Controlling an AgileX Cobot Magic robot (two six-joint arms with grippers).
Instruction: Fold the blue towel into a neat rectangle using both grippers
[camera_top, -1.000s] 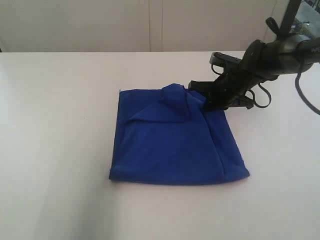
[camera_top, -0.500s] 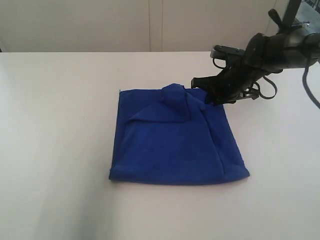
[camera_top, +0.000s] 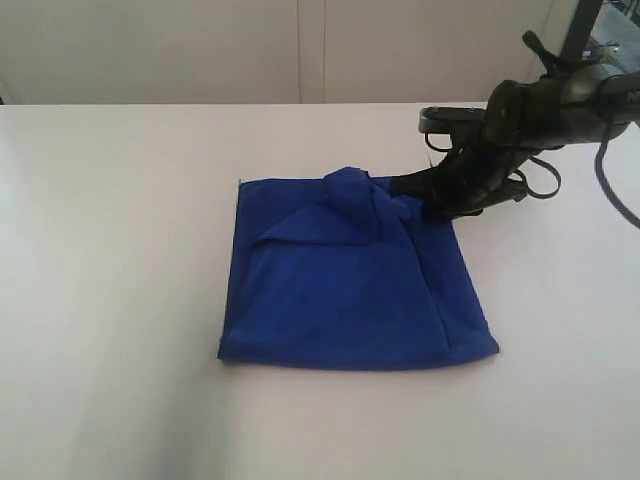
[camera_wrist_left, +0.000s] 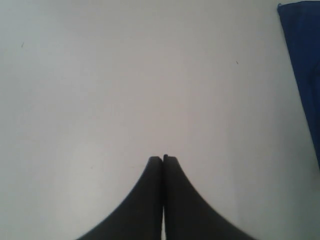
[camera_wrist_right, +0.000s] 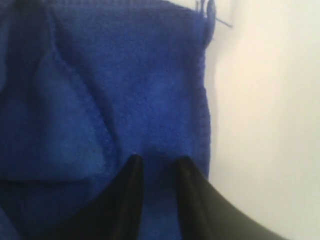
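Observation:
The blue towel (camera_top: 350, 280) lies folded into a rough square on the white table (camera_top: 120, 250), with a rumpled bump at its far edge. My right gripper (camera_top: 428, 203) hovers at the towel's far right corner. In the right wrist view its black fingers (camera_wrist_right: 134, 170) stand apart over the towel (camera_wrist_right: 125, 75) near its stitched edge, and nothing is pinched between them: the right gripper (camera_wrist_right: 159, 162) is open. My left gripper (camera_wrist_left: 163, 158) is shut and empty over bare table, with a strip of the towel (camera_wrist_left: 305, 60) at the side of that view. The exterior view does not show the left arm.
The right arm's black body and cables (camera_top: 560, 100) reach in from the far right above the table. A pale wall (camera_top: 300, 50) runs behind the table's far edge. A loose thread (camera_wrist_right: 220, 21) hangs off the towel's corner.
The right gripper's fingers have spread apart and let go of the towel's far right corner, and the arm has shifted slightly sideways. The towel has stayed in place.

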